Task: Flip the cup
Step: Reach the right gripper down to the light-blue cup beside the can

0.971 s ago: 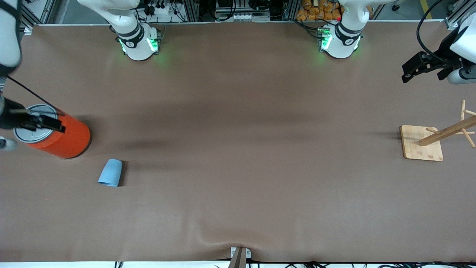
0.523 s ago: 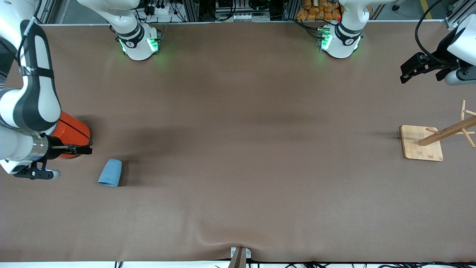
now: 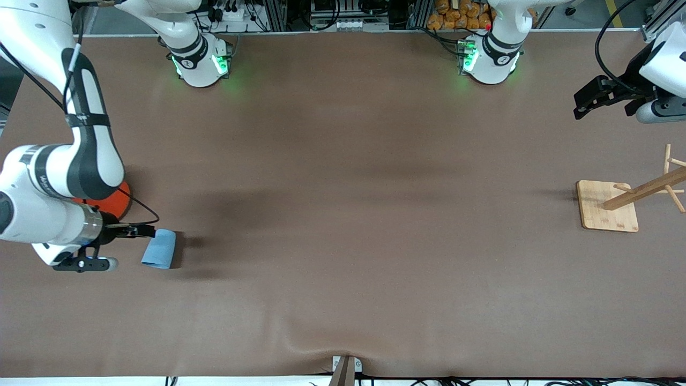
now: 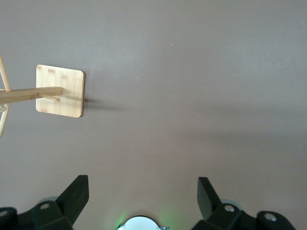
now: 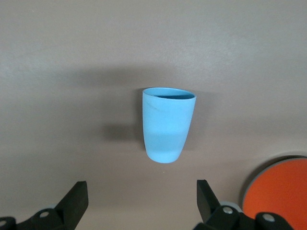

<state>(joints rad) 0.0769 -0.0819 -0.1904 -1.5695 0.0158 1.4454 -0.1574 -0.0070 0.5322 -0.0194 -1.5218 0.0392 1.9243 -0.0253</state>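
Cup (image 3: 159, 249) lies on its side on the desk (image 3: 343, 214) near the right arm's end, nearer the front edge than the orange can (image 3: 110, 199) beside it. I see my right gripper (image 3: 140, 231) well above the desk beside the cup's narrow base, its fingers (image 5: 74, 201) spread wide and holding nothing. My left gripper (image 3: 587, 102) waits over the desk's opposite end, above the wooden rack (image 3: 627, 201), fingers (image 4: 76, 194) likewise wide apart and empty.

High front camera, two wrist cameras
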